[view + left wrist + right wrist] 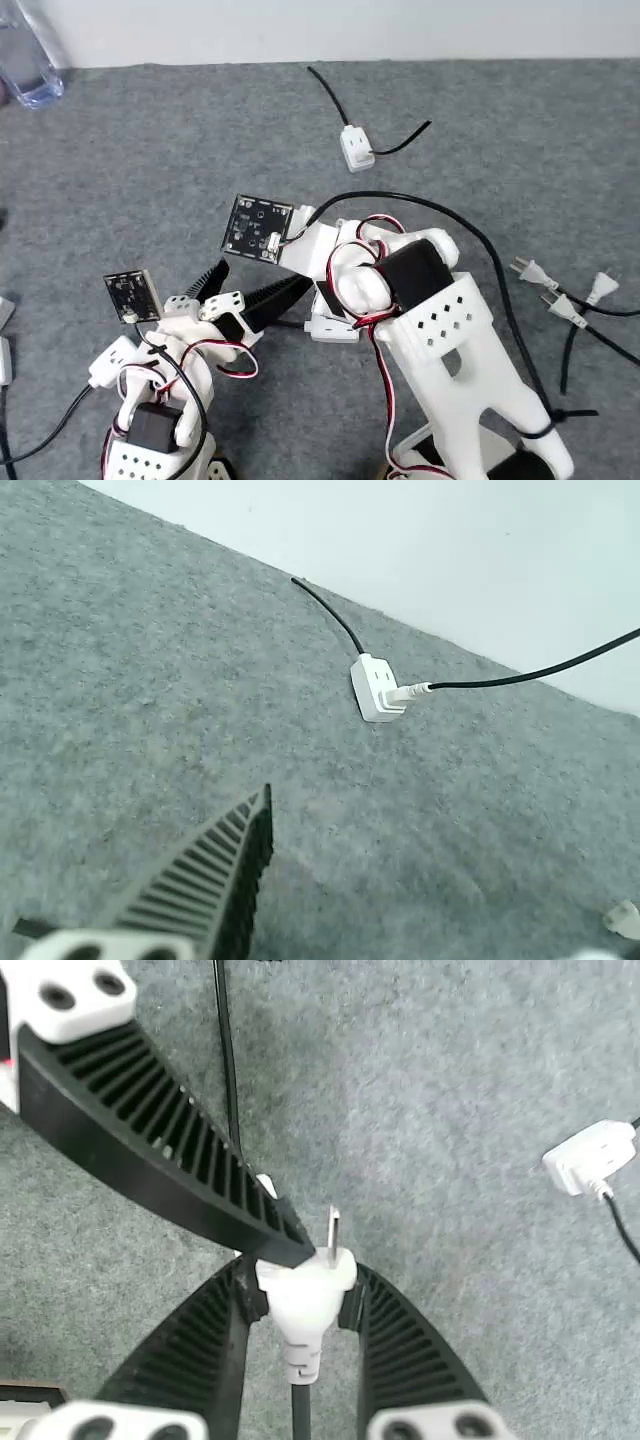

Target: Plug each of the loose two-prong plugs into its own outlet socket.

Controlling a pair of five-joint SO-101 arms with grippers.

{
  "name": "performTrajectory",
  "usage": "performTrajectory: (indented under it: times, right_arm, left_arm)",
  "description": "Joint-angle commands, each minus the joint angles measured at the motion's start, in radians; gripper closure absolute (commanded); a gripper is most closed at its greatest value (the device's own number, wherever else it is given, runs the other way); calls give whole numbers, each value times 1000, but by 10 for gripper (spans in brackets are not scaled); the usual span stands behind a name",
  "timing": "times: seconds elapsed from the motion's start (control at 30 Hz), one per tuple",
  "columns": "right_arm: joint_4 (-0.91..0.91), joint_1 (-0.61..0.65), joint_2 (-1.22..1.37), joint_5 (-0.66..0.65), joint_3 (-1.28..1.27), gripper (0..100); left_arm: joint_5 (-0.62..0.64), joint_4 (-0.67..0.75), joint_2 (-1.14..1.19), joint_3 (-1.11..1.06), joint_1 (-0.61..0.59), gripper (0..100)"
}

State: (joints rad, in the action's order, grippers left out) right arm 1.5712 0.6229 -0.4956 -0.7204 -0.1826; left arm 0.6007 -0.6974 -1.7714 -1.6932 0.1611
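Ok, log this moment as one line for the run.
right gripper: shut on two-prong plug | outlet socket: corded plug in it | other loose plugs: lying on mat

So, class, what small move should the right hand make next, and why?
Probably swing toward the white socket: the right hand is shut on a plug, prong pointing out, and the socket sits farther off, not yet in line.
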Motion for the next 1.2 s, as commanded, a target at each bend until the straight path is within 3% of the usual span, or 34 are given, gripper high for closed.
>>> performTrajectory:
  times: [0.0, 1.17]
  right_arm:
    - [12, 22, -45, 18, 55, 991]
    - [139, 65, -53, 92, 284, 991]
  left_arm:
    - [2, -6, 9, 7, -8, 436]
    - [-2, -35, 8, 7, -5, 436]
